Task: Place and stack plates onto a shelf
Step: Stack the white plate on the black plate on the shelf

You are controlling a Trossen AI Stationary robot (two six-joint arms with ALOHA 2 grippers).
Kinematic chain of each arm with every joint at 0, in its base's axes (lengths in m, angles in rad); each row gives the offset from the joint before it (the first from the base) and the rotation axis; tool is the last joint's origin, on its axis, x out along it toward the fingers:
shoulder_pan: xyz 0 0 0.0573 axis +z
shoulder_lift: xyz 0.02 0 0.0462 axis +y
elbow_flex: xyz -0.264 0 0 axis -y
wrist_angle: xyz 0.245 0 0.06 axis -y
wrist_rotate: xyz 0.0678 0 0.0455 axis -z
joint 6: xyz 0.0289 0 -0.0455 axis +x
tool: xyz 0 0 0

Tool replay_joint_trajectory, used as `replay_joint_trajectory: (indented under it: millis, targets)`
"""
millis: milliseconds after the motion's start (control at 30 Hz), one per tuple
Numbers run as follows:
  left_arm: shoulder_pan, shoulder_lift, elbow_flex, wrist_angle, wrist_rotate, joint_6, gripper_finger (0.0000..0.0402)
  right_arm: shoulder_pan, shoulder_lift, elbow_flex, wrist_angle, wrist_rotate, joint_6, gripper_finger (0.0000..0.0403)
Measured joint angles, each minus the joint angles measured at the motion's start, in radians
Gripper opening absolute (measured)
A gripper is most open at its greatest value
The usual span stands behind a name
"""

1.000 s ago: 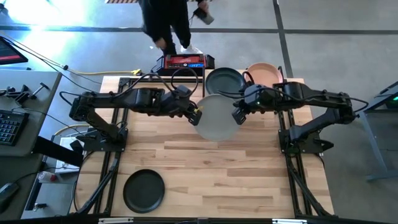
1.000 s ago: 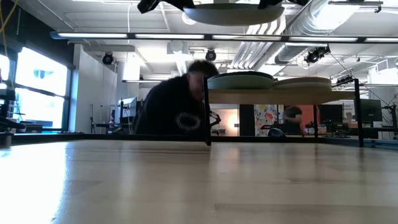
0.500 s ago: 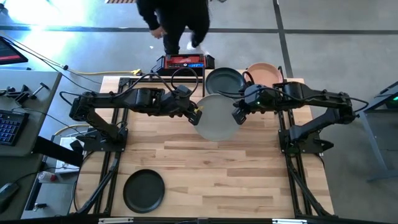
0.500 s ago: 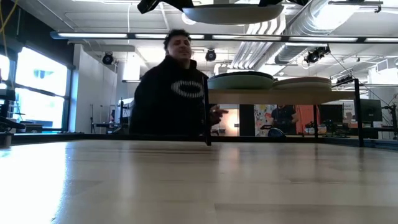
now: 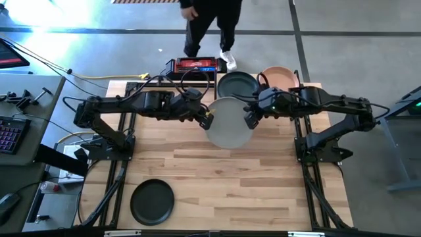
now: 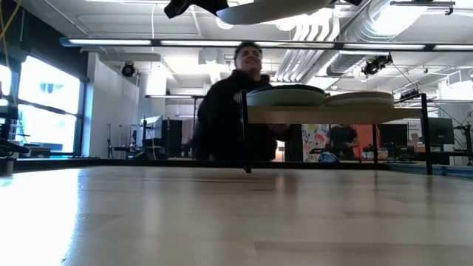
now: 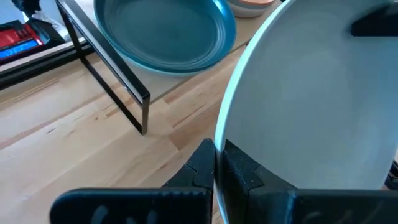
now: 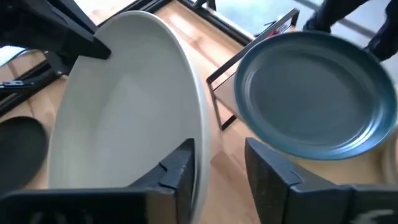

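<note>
The light-wood table (image 5: 223, 178) carries a black plate (image 5: 152, 201) near its front left corner and the shelf (image 5: 302, 84) at its far edge, where a dark teal plate (image 5: 238, 85) and a peach plate (image 5: 280, 78) lie side by side

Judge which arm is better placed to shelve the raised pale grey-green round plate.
Likely left: the right gripper straddles the pale grey-green round plate's rim nearest the light-wood shelf; the left gripper clamps the far rim.

2 dark jointed arms, black cables, black jaws
</note>
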Motion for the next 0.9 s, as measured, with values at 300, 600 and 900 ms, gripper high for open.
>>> replay_joint_trajectory:
  millis: [300, 600, 900]
  targets:
    - [0.101, 0.000, 0.000, 0.009, 0.070, 0.071, 0.0000, -0.082, -0.032, 0.000, 0.026, 0.021, -0.079, 0.0142]
    - [0.253, -0.002, 0.000, 0.001, 0.134, 0.192, 0.0000, -0.190, -0.055, 0.000, 0.121, 0.037, -0.189, 0.0142]
    - [0.416, -0.002, 0.000, 0.120, 0.262, 0.306, 0.0000, -0.270, -0.055, 0.000, 0.131, 0.027, -0.215, 0.0142]
